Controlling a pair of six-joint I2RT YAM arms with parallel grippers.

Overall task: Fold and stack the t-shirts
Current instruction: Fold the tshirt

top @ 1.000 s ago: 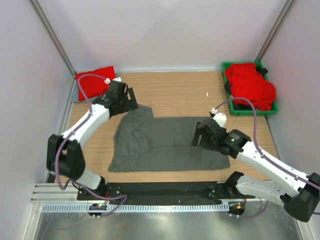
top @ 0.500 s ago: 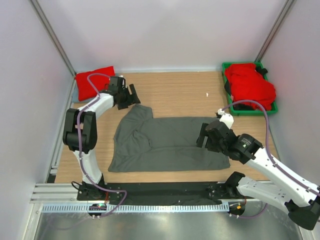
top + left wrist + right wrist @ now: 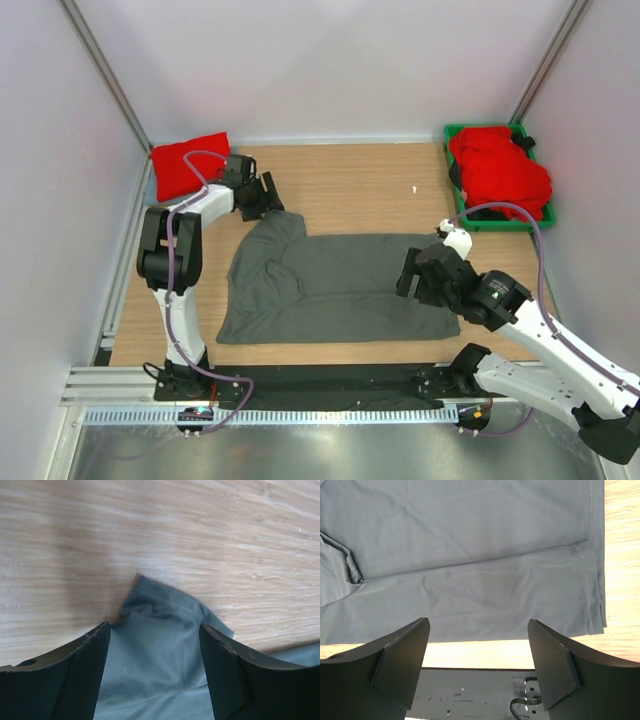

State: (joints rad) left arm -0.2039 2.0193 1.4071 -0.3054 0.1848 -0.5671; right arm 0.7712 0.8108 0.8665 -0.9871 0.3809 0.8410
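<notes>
Charcoal t-shirt (image 3: 340,285), smooth, roughly rectangular, stitched hems

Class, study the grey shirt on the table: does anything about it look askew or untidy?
Yes. The grey shirt lies flat on its right half, but its left half is rumpled into folds and one sleeve pokes out crumpled at the far left. The red shirts are heaped over the rim of the green bin.

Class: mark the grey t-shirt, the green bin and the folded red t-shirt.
grey t-shirt (image 3: 350,275), top view, middle of its body.
green bin (image 3: 450,131), top view, back-left corner of its rim.
folded red t-shirt (image 3: 185,165), top view, centre of the cloth.
</notes>
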